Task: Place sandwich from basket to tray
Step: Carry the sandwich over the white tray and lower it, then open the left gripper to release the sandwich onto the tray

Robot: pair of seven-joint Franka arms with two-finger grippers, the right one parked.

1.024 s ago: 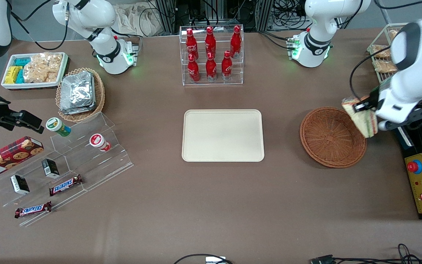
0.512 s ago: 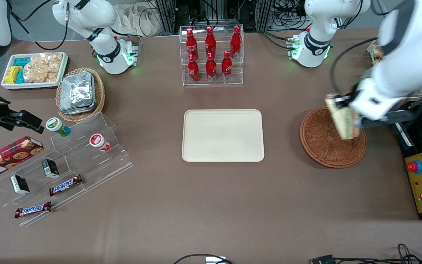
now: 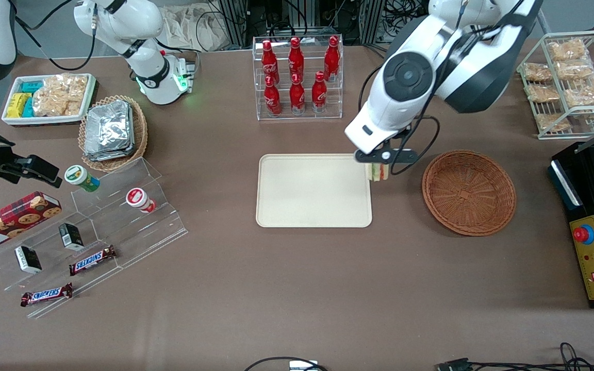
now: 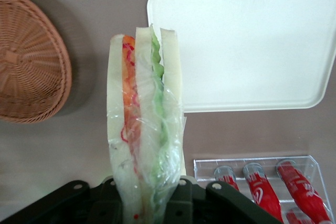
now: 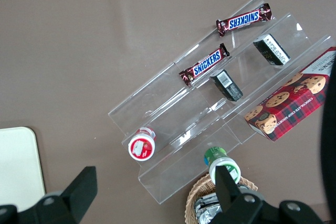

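My gripper point(image 3: 378, 164) point(image 4: 145, 203) is shut on the sandwich point(image 3: 378, 172) point(image 4: 144, 129), a plastic-wrapped wedge of pale bread with green and orange-red layers. It hangs in the air over the tray's edge nearest the basket. The cream-beige tray point(image 3: 313, 190) point(image 4: 247, 45) lies bare in the middle of the table. The round reddish-brown wicker basket point(image 3: 468, 191) point(image 4: 29, 72) stands beside the tray, toward the working arm's end, with nothing in it.
A clear rack of red bottles point(image 3: 297, 77) point(image 4: 273, 182) stands farther from the front camera than the tray. A wire rack of snack packets point(image 3: 567, 82) and a black control box point(image 3: 593, 257) sit at the working arm's end. An oval basket with foil packets point(image 3: 113, 133) lies toward the parked arm's end.
The gripper has carried the sandwich from above the basket's outer rim, across the basket, to the tray's near edge. The arm now reaches over the table toward the tray.
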